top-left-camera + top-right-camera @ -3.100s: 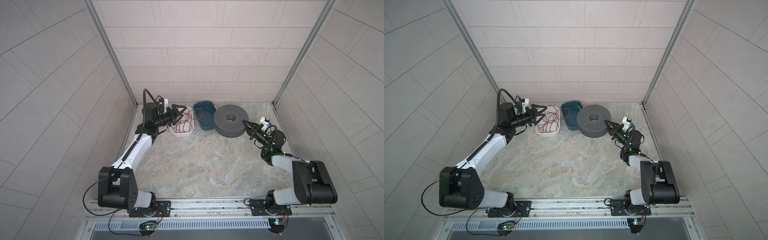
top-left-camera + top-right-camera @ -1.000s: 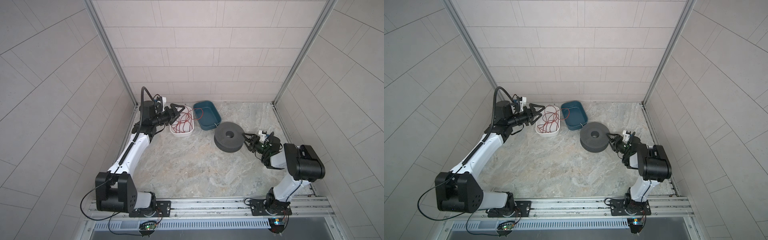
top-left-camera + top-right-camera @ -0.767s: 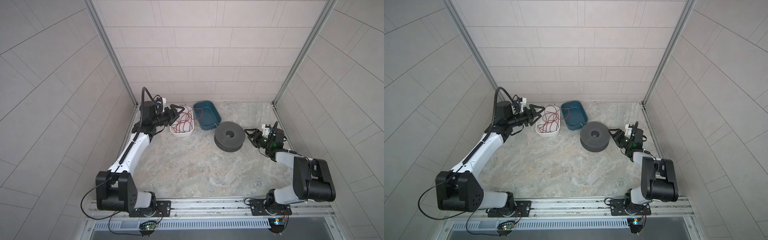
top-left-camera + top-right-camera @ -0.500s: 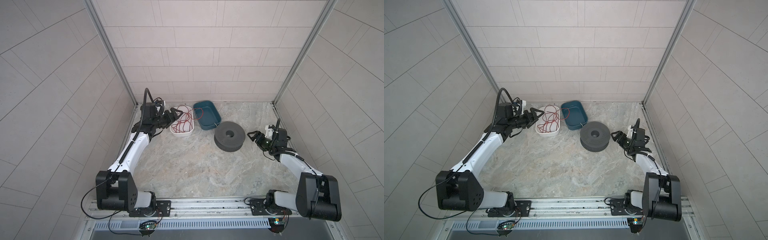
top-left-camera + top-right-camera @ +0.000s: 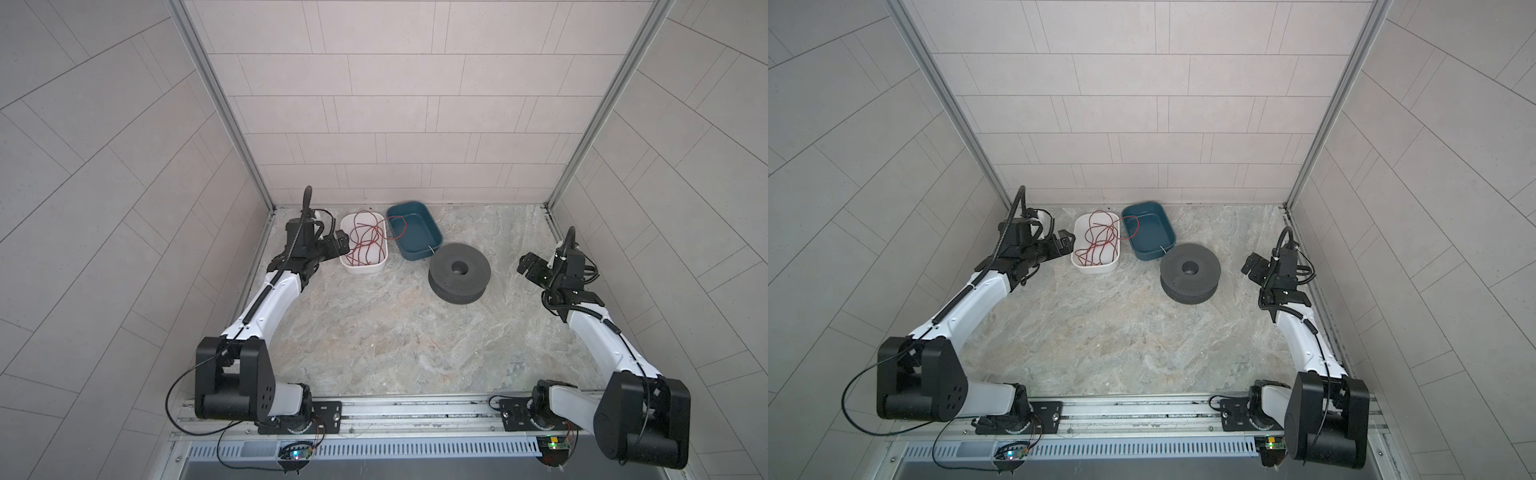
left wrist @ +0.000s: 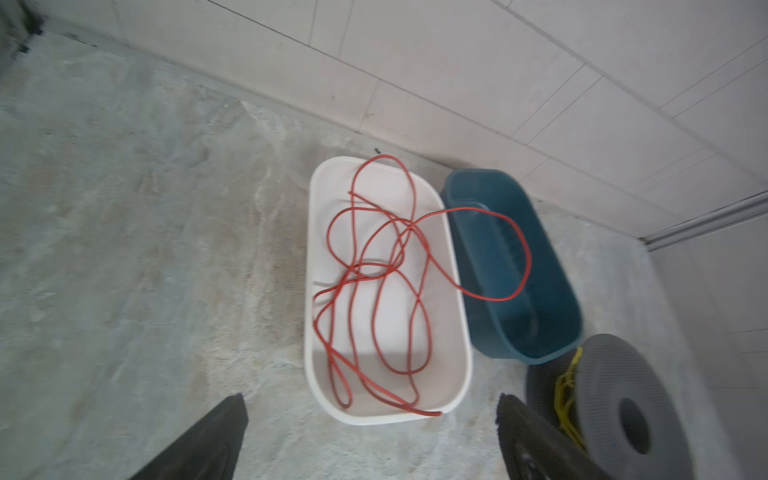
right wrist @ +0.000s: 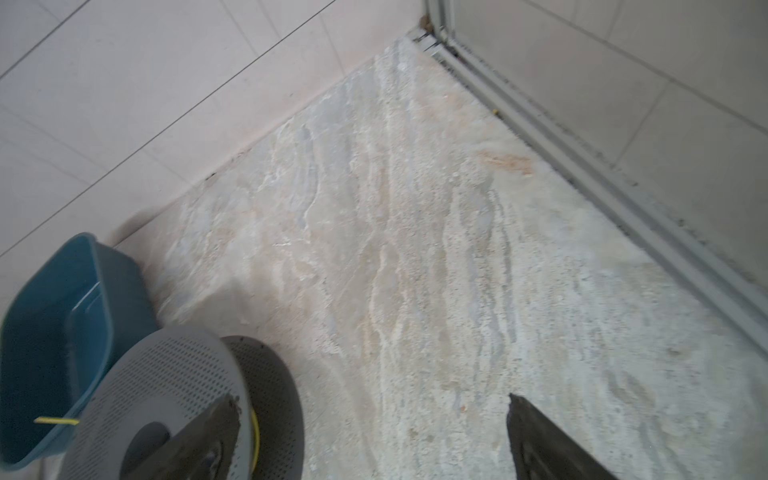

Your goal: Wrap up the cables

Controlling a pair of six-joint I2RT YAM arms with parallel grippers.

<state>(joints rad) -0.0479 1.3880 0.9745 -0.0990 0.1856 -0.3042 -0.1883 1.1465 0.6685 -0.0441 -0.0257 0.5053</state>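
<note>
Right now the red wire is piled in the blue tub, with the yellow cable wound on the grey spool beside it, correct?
Not quite: the left wrist view shows the red wire piled in the white tub, only one loop reaching over the blue tub. The yellow cable is wound on the grey spool beside it.

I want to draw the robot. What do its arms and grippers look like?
The left arm and right arm: white links, black joints, black base boxes, a black ribbed hose each. The left gripper and right gripper: black, two flat fingers.
</note>
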